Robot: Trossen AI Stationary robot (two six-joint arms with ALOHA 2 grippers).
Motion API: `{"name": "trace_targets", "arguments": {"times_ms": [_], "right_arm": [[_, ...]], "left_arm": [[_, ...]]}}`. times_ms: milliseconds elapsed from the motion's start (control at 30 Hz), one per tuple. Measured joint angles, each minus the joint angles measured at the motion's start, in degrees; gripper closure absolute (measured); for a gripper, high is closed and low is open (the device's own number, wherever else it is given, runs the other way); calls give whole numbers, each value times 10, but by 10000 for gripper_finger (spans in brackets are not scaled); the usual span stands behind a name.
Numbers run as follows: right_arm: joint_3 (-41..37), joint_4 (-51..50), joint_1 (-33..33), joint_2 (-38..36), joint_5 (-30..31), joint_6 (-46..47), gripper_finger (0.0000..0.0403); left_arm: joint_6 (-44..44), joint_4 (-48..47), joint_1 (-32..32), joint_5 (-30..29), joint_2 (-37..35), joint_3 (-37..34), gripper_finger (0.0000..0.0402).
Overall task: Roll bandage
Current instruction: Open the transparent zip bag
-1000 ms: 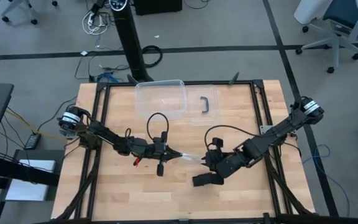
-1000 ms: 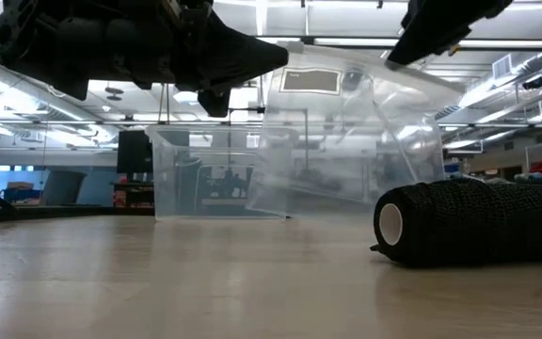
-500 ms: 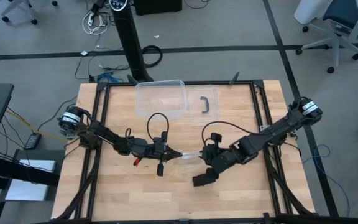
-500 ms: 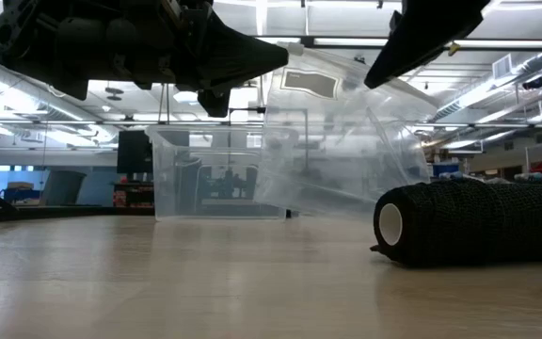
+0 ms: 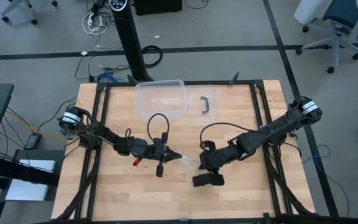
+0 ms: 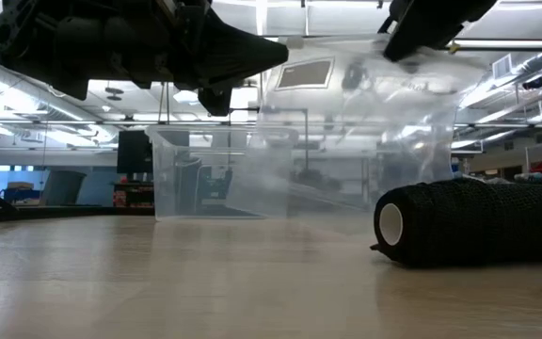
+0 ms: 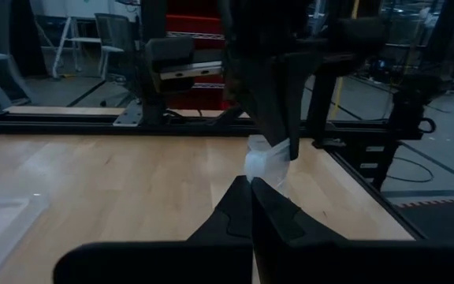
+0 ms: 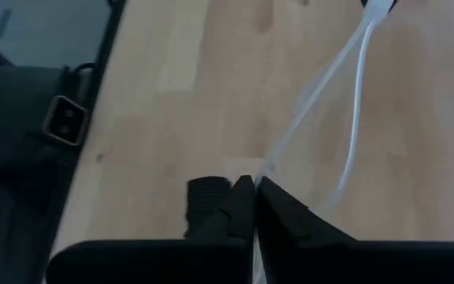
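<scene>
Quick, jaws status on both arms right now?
Left gripper: shut on the clear plastic bag.
Right gripper: shut on the bag's other edge.
Bandage roll lies free on the table.

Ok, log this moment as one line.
left gripper: shut on bag | right gripper: shut on bag | bandage: rolled, on table
</scene>
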Motion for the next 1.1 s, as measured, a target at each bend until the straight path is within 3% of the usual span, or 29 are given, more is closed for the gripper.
{"name": "trace_targets", "arguments": {"times_ms": [133,300,600,767,967,1100], "right_arm": [[0,22,-11,-1,-53,0,395],[0,22,-23,-2,-54,9,389],[0,29,-22,-13,-59,9,301],[0,26,-21,-44,-57,11,276],[0,-4,-16,-85,2,3,292],[0,-24,-15,-79,49,-5,359]], "left_arm": [[0,1,0,3,0,1,401],[1,-13,0,0,0,11,401],[17,-62,0,8,0,35,401],[17,-63,0,11,0,35,401],[17,-64,0,14,0,35,401],[17,-64,0,18,0,35,401]]}}
